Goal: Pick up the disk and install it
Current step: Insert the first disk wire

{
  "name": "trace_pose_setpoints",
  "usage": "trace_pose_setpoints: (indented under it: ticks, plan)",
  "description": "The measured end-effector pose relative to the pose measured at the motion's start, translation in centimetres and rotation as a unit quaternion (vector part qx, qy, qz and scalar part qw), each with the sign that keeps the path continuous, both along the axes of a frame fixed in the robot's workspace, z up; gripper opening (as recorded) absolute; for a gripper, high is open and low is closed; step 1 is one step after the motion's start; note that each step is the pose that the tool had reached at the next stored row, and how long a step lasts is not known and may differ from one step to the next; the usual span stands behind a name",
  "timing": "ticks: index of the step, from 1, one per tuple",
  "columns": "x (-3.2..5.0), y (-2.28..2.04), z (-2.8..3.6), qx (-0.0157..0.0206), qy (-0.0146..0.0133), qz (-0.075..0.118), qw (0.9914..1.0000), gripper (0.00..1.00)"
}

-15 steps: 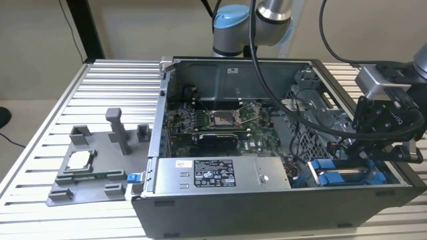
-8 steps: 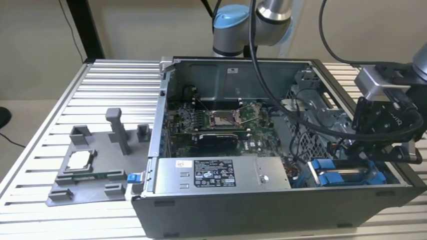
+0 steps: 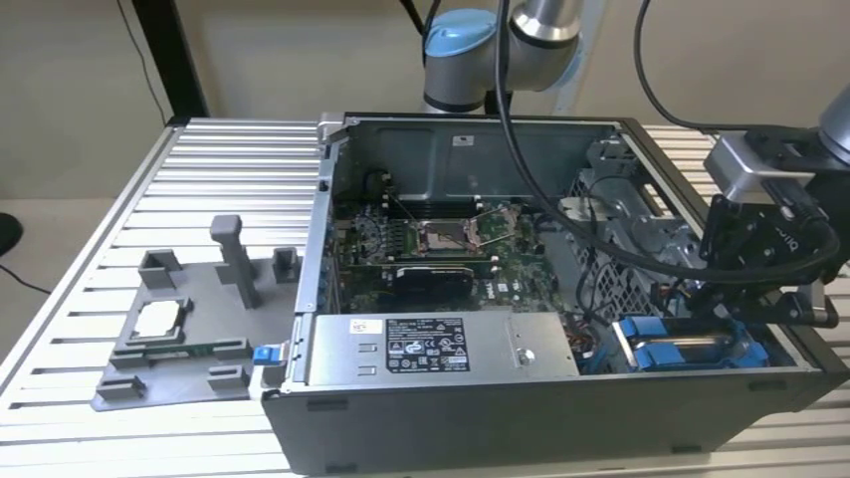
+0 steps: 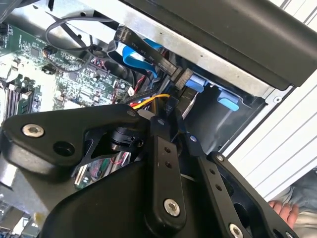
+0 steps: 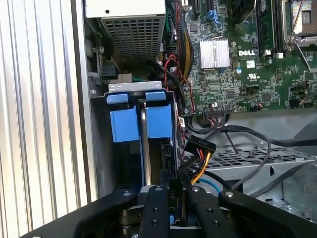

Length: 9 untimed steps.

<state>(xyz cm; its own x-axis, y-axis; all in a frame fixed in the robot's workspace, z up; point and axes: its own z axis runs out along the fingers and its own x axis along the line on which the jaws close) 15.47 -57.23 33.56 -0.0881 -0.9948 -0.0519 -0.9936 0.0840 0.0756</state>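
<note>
The disk (image 5: 159, 121) sits edge-on in its blue carrier, in the drive bay (image 5: 136, 87) at the open computer case's corner. It is the carrier farther from the case wall, and a second blue carrier (image 5: 124, 124) stands beside it. In the exterior view both blue carriers (image 3: 691, 349) show at the case's front, on the exterior view's right. My gripper (image 5: 171, 181) hangs over the bay in line with the disk. Its fingers (image 4: 161, 148) are drawn together to a point, so it is shut. I cannot tell whether the tips touch the disk. The gripper (image 3: 743, 314) stands just above the bay.
A grey power supply box (image 3: 439, 349) sits beside the bay and the motherboard (image 3: 439, 239) lies behind it. A black plug with yellow wires (image 5: 200, 148) hangs close to my fingers. A grey fixture (image 3: 186, 339) holding a small chip rests on the slatted table (image 3: 226, 169). A person's hand (image 4: 285, 210) is nearby.
</note>
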Motion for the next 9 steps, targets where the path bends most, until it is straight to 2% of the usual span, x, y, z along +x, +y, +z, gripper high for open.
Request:
trace_pose_setpoints:
  ticks: [9]
  plan:
    - [0.07,0.0,-0.48,-0.0005,0.0,0.0,1.0,0.0]
